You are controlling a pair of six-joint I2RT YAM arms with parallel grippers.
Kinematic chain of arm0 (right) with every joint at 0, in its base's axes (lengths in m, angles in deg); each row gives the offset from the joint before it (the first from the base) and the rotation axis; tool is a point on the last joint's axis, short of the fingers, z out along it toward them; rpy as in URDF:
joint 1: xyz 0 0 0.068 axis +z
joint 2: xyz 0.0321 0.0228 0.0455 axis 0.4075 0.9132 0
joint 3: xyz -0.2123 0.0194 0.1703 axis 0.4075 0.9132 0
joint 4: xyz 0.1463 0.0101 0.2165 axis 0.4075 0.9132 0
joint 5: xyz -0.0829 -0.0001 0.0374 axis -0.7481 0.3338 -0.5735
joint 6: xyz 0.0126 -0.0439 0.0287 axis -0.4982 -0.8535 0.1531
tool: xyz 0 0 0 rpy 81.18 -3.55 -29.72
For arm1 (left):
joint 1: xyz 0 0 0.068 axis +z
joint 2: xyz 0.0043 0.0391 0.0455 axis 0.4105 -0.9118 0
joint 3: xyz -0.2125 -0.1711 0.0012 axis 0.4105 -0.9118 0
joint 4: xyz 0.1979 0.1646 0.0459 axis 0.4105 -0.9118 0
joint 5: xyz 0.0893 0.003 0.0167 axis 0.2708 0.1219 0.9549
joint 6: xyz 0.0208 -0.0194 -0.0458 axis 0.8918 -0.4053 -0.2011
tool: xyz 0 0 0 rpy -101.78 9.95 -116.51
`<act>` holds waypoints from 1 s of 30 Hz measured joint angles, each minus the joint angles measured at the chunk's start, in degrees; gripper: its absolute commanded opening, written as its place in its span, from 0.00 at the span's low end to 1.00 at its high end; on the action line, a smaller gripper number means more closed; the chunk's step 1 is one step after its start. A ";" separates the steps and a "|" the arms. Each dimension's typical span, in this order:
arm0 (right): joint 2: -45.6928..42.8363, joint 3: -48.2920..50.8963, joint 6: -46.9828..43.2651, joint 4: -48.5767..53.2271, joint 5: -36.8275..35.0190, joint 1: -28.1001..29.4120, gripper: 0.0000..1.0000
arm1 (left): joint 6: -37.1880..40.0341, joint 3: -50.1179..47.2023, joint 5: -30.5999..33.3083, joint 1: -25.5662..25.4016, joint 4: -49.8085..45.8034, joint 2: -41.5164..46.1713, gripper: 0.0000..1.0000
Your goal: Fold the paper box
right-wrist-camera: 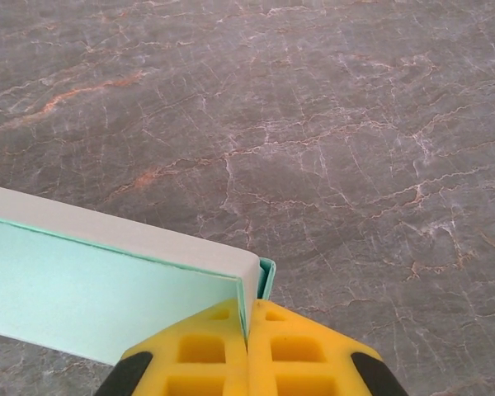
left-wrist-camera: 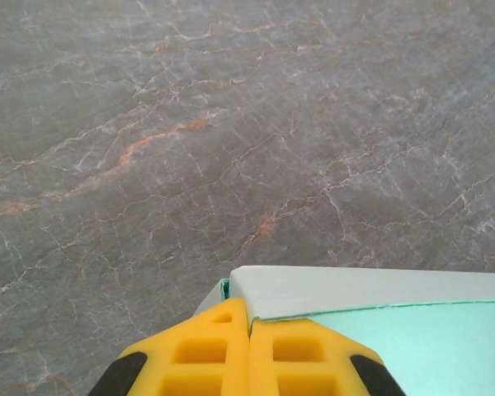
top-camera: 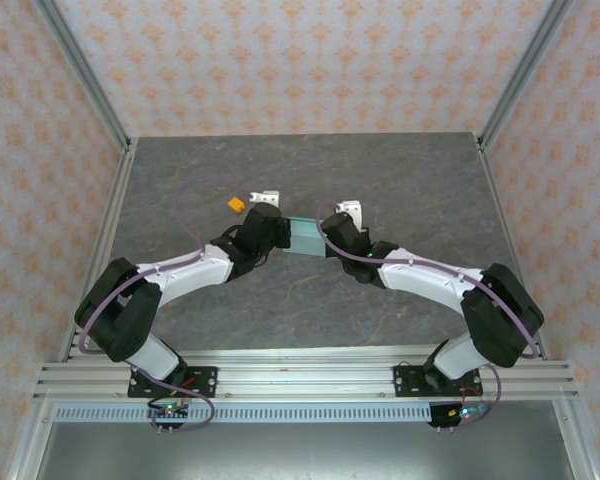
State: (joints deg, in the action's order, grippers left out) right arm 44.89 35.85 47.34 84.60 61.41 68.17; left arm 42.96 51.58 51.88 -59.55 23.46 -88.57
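The paper box (top-camera: 305, 237) is a pale mint-green card piece held off the grey table between the two arms. My left gripper (top-camera: 280, 230) grips its left end and my right gripper (top-camera: 329, 236) its right end. In the left wrist view the yellow fingers (left-wrist-camera: 202, 351) of the left gripper (left-wrist-camera: 249, 309) are shut, with a corner of the box (left-wrist-camera: 379, 293) pinched in their seam. The right wrist view has the right gripper (right-wrist-camera: 247, 318) shut on an end wall of the box (right-wrist-camera: 107, 280), with a thin flap edge beside it.
A tiny orange block (top-camera: 237, 206) lies on the table just left of the left gripper. Aluminium posts (top-camera: 90, 80) and patterned walls close in the table's sides and back. The marbled grey table (top-camera: 400, 180) stretches beyond the box.
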 measured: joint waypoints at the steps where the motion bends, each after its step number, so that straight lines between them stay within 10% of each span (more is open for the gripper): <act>1: -0.31 0.52 0.00 -0.74 0.15 0.00 0.00 | 0.00 -0.87 0.66 -0.31 1.27 0.20 0.00; 30: -1.75 -3.26 -2.25 6.38 1.11 0.00 0.38 | 0.04 0.15 9.84 -4.35 -2.45 0.28 0.00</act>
State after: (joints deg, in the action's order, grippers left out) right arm 43.14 32.59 45.09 90.98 62.52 68.17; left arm 43.00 51.73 61.72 -63.90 21.01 -88.29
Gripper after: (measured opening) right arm 0.367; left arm 0.043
